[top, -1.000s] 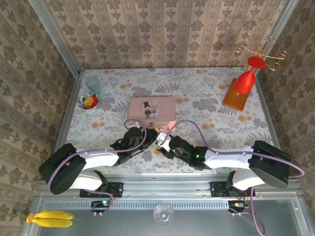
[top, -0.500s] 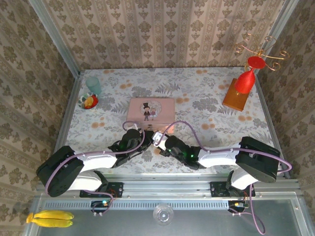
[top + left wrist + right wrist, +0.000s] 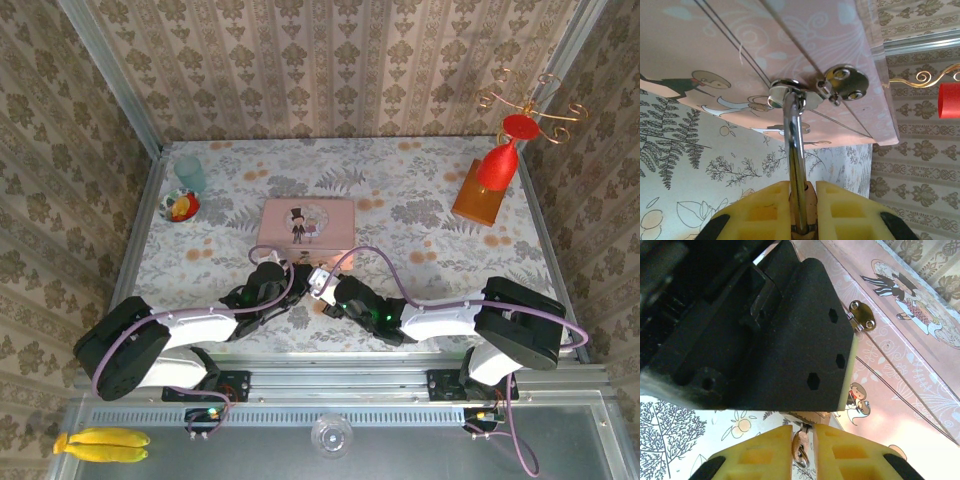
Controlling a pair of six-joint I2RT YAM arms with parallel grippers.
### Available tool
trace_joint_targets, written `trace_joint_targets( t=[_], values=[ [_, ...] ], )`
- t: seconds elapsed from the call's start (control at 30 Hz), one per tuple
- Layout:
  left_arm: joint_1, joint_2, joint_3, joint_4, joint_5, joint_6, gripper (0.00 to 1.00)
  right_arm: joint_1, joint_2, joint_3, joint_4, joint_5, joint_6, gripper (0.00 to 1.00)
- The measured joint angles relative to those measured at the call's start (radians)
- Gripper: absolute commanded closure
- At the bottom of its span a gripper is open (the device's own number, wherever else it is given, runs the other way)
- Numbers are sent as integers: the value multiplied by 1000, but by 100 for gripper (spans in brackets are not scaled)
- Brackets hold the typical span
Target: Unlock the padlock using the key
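Your padlock (image 3: pixel 796 165) sits at the near front face of the pink tin (image 3: pixel 740 45). In the left wrist view its long axis runs almost straight up the picture. The silver shackle points away from the fingers and hooks through the small loop beside the tin's round clasp plate (image 3: pixel 842 84). The brass body sits lowest, mostly hidden between the yellow pads, so you see only a sliver of it.

Your left gripper (image 3: pixel 802 196) is clamped on that padlock, with its pads pressed against either side of the body and the base of the shackle.

In the right wrist view, the key (image 3: pixel 799 447) is a small metal piece standing nearly upright between the yellow fingertips. Its far end points up towards the underside of the black housing (image 3: pixel 770 340) of the left gripper. Your right gripper (image 3: pixel 802 440) has its jaws drawn close together with only a narrow slot between them, but it is not yet pinched on the key. The housing hides the key's tip, so you cannot tell from here whether it reaches the padlock.

From above, both grippers meet nose to nose above the table (image 3: pixel 420 215), just in front of the tin.
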Motion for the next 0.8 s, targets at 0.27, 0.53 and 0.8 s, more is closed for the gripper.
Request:
trace_joint_targets(
  t=[0.27,0.53,0.8],
  values=[
    [0,0,3,8,-7,0,100,-17,0,-11,32,-28,45,85],
    [0,0,4,23,-8,0,100,-86,-31,-45,68,-172,159,85],
    [-1,0,8,45,-5,0,100,-126,-60,-60,78,-248,227,85]
  ],
)
